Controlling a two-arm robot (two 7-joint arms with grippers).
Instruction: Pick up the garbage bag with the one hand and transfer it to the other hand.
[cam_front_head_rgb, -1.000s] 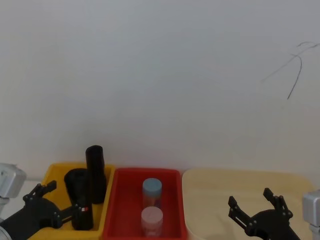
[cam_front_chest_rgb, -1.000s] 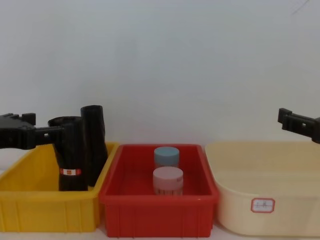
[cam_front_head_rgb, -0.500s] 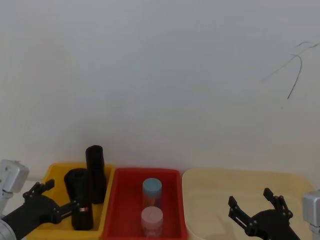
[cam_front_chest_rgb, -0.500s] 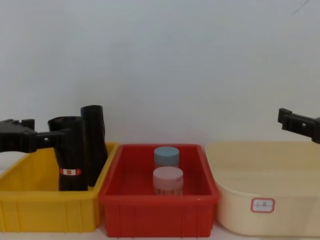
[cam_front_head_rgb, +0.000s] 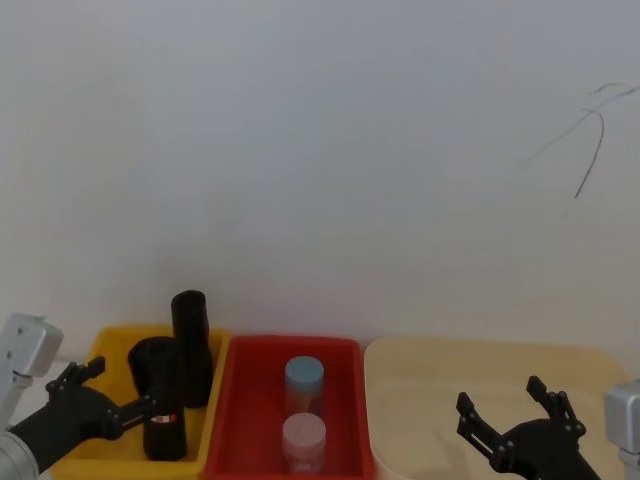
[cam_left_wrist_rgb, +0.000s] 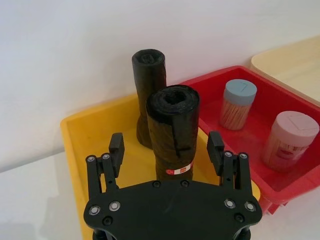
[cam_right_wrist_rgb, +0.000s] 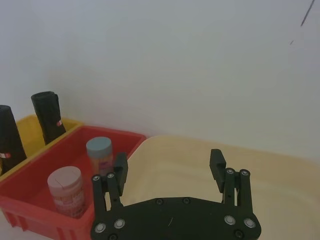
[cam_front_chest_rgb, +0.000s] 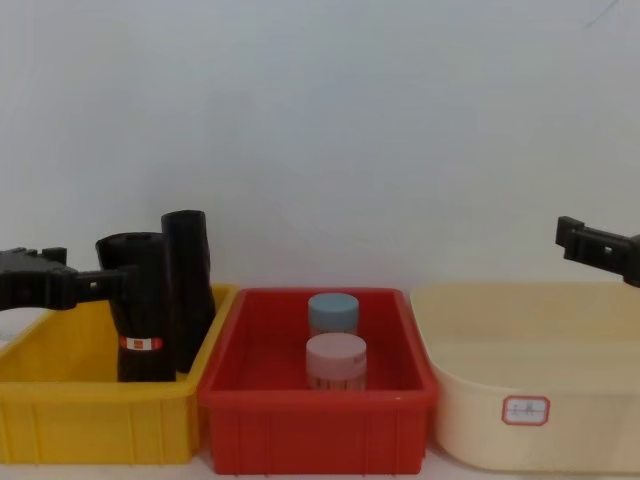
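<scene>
**Bag in yellow bin, both grippers released**

On your far left, the L gripper (cam_left_wrist_rgb: 166, 146) is spread wide and grips nothing. Its tips are at the left flank of the garbage bag (cam_front_chest_rgb: 142, 300); can't tell if they touch. The bag stands upright in the yellow bin (cam_front_chest_rgb: 60, 415), w/ a second black roll (cam_front_chest_rgb: 187, 285) just behind it. The red bin (cam_front_chest_rgb: 315, 425) in the middle holds a blue-lid jar (cam_front_chest_rgb: 333, 313) and a pink-lid jar (cam_front_chest_rgb: 335, 362). On the right, the R gripper (cam_right_wrist_rgb: 169, 161) hangs over the beige bin (cam_front_chest_rgb: 560, 360), fingers apart.
</scene>
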